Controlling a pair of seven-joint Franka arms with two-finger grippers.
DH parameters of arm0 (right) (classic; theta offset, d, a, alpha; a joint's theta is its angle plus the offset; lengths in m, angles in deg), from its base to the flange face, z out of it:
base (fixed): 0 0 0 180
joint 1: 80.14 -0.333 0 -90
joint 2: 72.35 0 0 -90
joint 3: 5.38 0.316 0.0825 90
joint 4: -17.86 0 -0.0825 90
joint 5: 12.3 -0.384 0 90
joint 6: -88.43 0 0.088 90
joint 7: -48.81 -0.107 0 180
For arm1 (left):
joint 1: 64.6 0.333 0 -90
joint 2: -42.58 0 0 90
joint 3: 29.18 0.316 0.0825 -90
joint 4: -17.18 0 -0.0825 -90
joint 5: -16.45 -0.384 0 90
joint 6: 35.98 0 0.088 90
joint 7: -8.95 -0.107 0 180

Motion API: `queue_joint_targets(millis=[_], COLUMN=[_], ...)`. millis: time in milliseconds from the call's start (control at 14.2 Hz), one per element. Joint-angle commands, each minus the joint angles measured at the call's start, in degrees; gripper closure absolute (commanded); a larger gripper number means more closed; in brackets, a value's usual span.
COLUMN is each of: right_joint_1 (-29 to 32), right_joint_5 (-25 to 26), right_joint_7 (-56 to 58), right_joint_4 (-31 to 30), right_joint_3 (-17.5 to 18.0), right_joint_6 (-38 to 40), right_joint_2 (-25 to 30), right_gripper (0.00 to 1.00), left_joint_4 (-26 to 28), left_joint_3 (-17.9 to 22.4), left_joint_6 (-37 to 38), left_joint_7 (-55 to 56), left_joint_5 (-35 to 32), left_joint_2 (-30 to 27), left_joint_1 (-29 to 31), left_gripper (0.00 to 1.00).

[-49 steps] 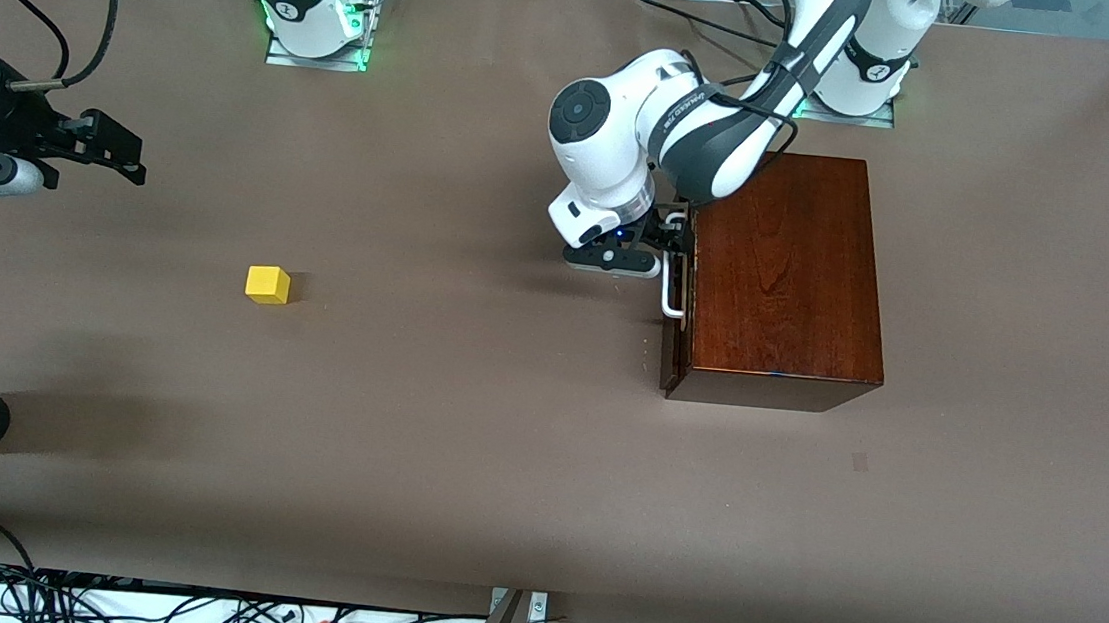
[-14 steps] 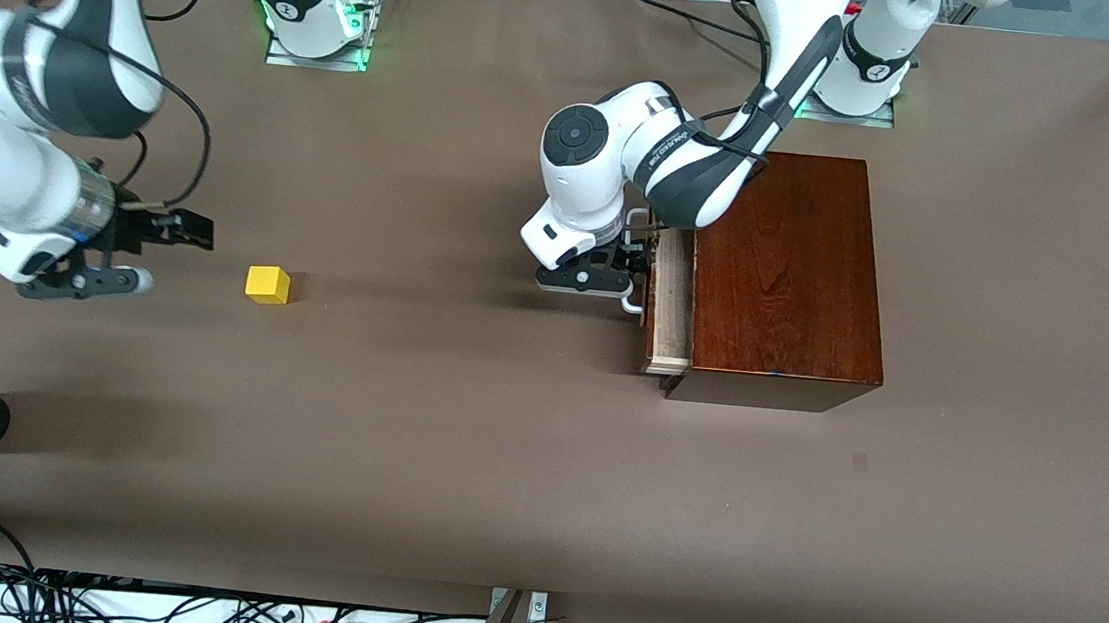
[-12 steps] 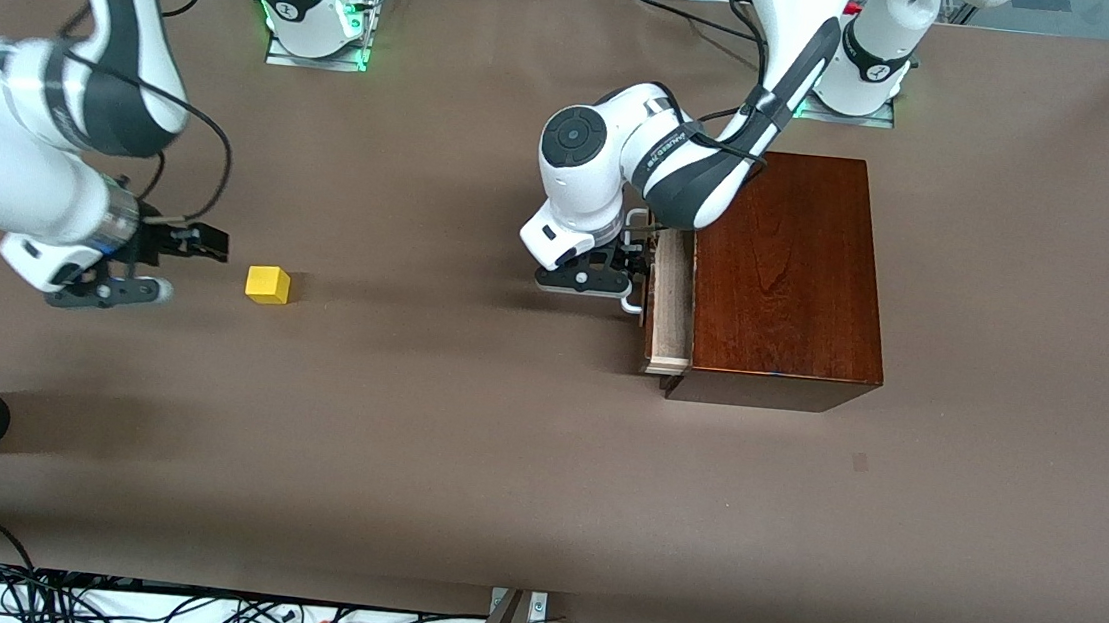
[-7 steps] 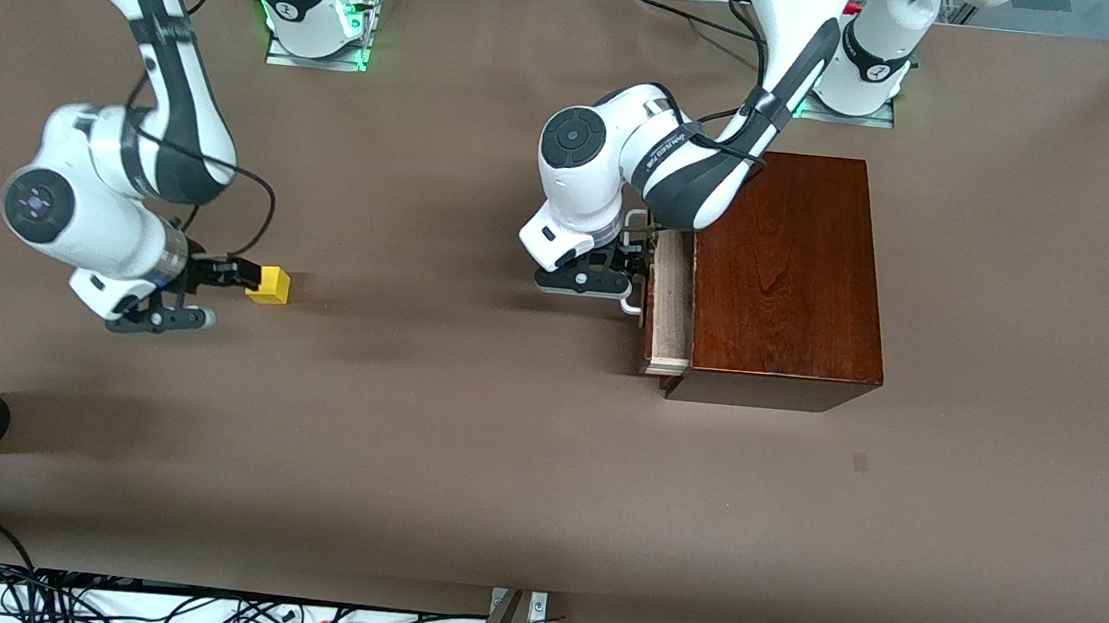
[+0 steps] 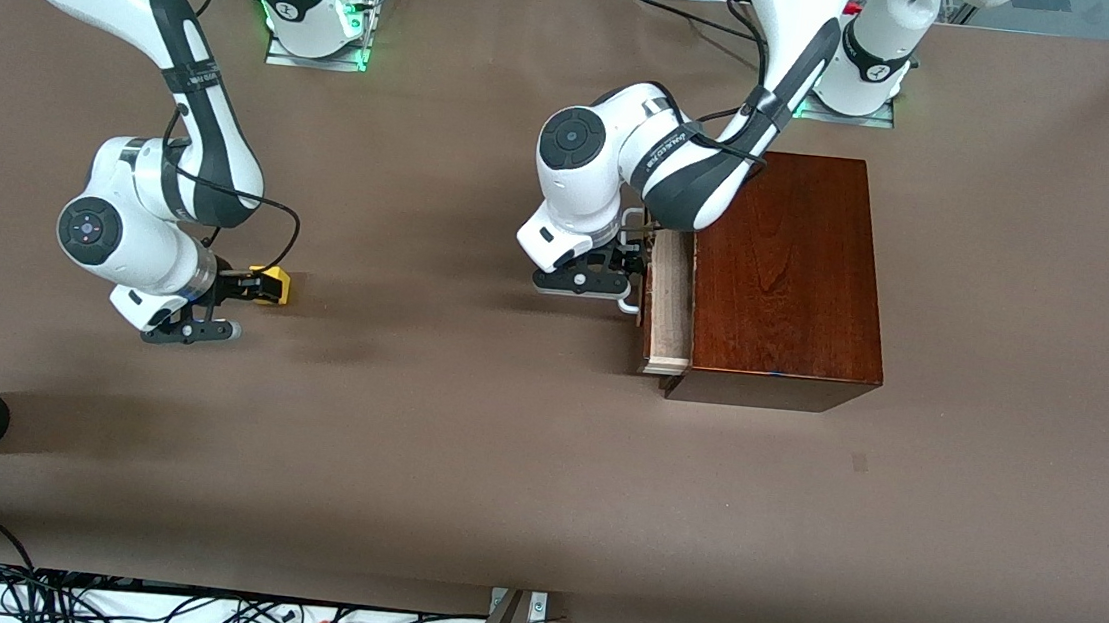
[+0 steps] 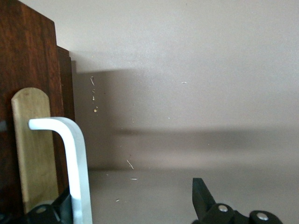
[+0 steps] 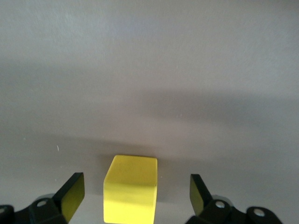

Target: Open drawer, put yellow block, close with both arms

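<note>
The right gripper [image 7: 133, 196] is coming down open over the yellow block [image 7: 131, 189] on the table [image 5: 463, 444], while the left gripper [image 6: 131, 205], also open, straddles the handle [image 6: 74, 158] of the slightly open drawer [image 5: 670, 307].

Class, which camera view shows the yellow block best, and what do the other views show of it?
The right wrist view: the yellow block lies below the open right pincer's fingers, untouched. The front view shows only a yellow sliver at that pincer's tips. The left wrist view shows none of it, only the drawer's white handle.
</note>
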Motion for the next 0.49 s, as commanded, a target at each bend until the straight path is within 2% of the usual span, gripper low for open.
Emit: queue_joint_targets(millis=[0,283,424], right_joint_1=[-0.22,-0.22,-0.22], right_joint_5=[-1.17,-1.17,-1.08], right_joint_7=[-1.31,-1.4,-1.32], right_joint_4=[-3.98,-5.92,-6.18], right_joint_3=[0.72,1.34,1.34], right_joint_6=[-1.6,-3.45,-3.45], right_joint_2=[2.15,1.98,1.89], right_gripper=[0.0,0.0,0.04], left_joint_4=[-3.44,-4.22,-4.83], left_joint_3=[-1.21,-0.95,-0.86], left_joint_6=[-1.75,5.9,7.49], left_joint_7=[-1.97,-2.15,-2.15], left_joint_5=[4.89,3.04,3.04], left_joint_2=[3.02,2.15,0.83], left_joint_1=[-1.25,-1.17,-0.99], left_gripper=[0.0,0.0,0.0])
